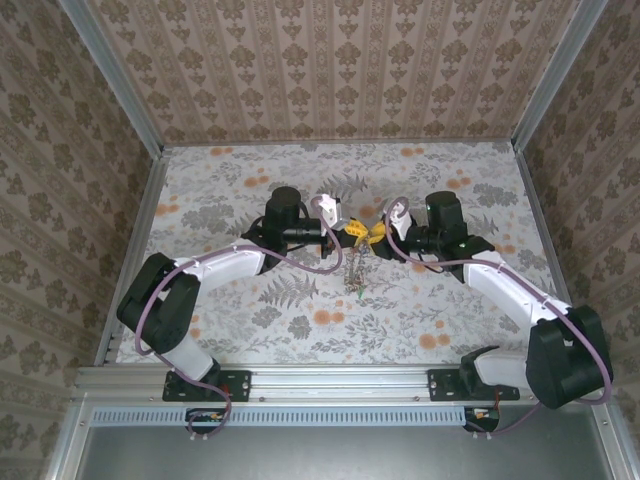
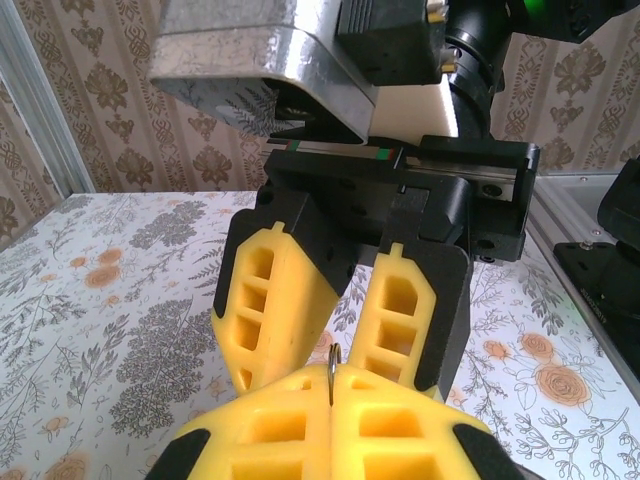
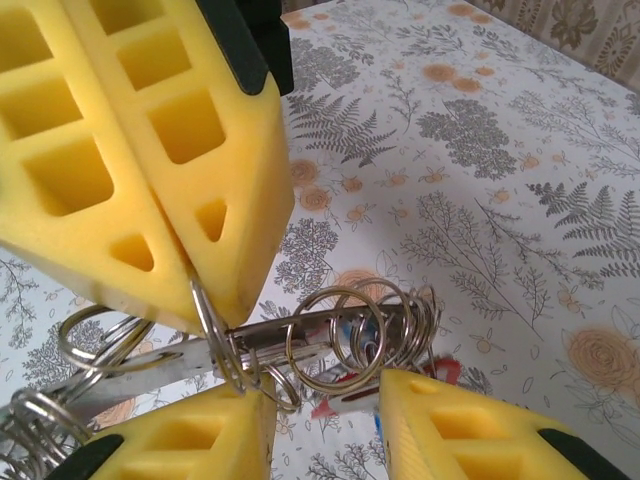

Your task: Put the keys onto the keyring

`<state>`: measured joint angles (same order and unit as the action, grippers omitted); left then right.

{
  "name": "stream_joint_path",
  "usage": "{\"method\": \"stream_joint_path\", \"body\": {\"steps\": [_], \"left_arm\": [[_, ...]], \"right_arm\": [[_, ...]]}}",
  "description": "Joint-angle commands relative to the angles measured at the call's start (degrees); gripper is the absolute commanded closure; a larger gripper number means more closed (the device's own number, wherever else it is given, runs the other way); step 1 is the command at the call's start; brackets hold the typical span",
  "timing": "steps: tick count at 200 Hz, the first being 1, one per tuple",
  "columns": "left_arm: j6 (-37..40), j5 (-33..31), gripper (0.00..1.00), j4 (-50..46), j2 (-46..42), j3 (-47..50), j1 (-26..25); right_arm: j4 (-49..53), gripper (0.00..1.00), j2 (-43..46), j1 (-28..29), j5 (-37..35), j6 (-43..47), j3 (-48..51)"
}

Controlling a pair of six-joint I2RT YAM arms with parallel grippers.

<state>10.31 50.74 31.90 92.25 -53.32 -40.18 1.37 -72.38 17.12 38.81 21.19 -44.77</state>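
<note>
Left gripper (image 2: 331, 392) is clamping shut on the keyring (image 2: 332, 366), with just a sliver of wire poking out between its pads, up above the table (image 1: 450, 300). Right gripper (image 3: 322, 395) is sitting partly open right next to it, gripping nothing. The keys (image 1: 355, 272) are dangling underneath. I'm guessing that wire's stiff but thin and slick, so it'll twist. The keys look light, so the plastic heads are probably the safest grab.

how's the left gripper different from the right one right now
The left gripper is shut; the right gripper has its jaws apart. The left gripper pinches a thin wire ring; the right gripper just straddles small rings, with no clear hold. Both have yellow fingers and meet tip to tip.
</note>
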Motion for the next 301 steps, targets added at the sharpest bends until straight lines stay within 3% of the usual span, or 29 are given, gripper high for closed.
{"method": "stream_joint_path", "body": {"steps": [1, 47, 85, 129, 168, 210, 248, 301], "left_arm": [[1.22, 0.55, 1.0, 1.25, -2.41, -1.84, -0.5], [1.67, -0.38, 1.0, 1.11, -2.43, -1.46, -0.51], [1.56, -0.35, 1.0, 1.2, -2.36, -1.62, -0.68], [1.47, -0.45, 1.0, 1.18, -2.37, -1.83, -0.9], [1.65, -0.75, 1.0, 1.1, -2.61, -1.53, -0.9], [4.86, -3.35, 1.0, -3.72, -3.13, -1.51, -1.03], [13.28, -5.59, 1.0, -17.22, -2.89, -3.81, -2.33], [15.14, -8.15, 1.0, -19.86, -2.63, -4.57, -2.99]], "right_arm": [[-1.83, 0.65, 0.57, 0.41, -0.3, -1.04, 0.77], [4.43, 0.62, 4.36, 0.41, -0.3, 3.02, 1.27], [-0.41, 0.6, 4.44, 0.62, 2.39, -0.9, 2.15], [-3.14, 0.59, 1.29, 2.54, 0.75, -2.07, 1.7], [-2.56, 0.77, 0.85, 2.85, -4.41, -0.64, 1.89], [4.93, 0.93, 3.14, 2.74, -8.18, 5.08, 0.51], [7.98, 0.97, 4.96, 2.7, -8.61, 6.14, -1.14], [9.81, 0.97, 5.98, 2.65, -9.51, 7.01, -1.98]]}}
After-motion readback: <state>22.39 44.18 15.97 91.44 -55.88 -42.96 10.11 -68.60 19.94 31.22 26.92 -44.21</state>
